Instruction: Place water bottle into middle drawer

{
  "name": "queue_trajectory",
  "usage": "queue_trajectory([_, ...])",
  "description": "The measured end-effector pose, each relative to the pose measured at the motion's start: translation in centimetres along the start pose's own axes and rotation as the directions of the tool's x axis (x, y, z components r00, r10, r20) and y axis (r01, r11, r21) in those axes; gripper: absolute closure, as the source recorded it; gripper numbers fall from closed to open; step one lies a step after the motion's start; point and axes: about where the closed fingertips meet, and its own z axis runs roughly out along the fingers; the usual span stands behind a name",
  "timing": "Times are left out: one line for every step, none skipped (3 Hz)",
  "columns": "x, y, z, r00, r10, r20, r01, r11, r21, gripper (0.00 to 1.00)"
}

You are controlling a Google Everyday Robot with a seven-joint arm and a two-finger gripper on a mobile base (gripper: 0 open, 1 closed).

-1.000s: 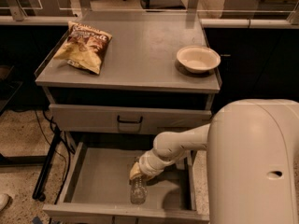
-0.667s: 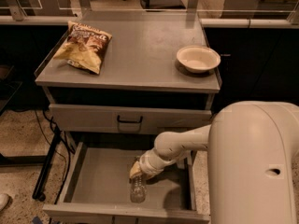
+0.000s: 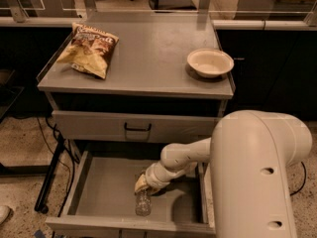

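The water bottle, small, clear and crinkled, is inside the open middle drawer, near the front middle of its grey floor. My gripper reaches down into the drawer from the right and sits right at the bottle's upper end, touching or nearly touching it. The bottle's cap end is hidden by the gripper. My cream arm fills the lower right of the view.
A closed drawer front with a black handle lies above the open drawer. On the cabinet top are a chip bag at left and a cream bowl at right. Cables hang at the cabinet's left.
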Motion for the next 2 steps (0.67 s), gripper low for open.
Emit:
queue_trajectory([0.12,-0.14,0.27,1.000,0.003,0.000,-0.003,1.0000,0.004,1.00])
queue_trajectory([0.13,-0.14,0.27,1.000,0.003,0.000,-0.003,1.0000,0.004,0.86])
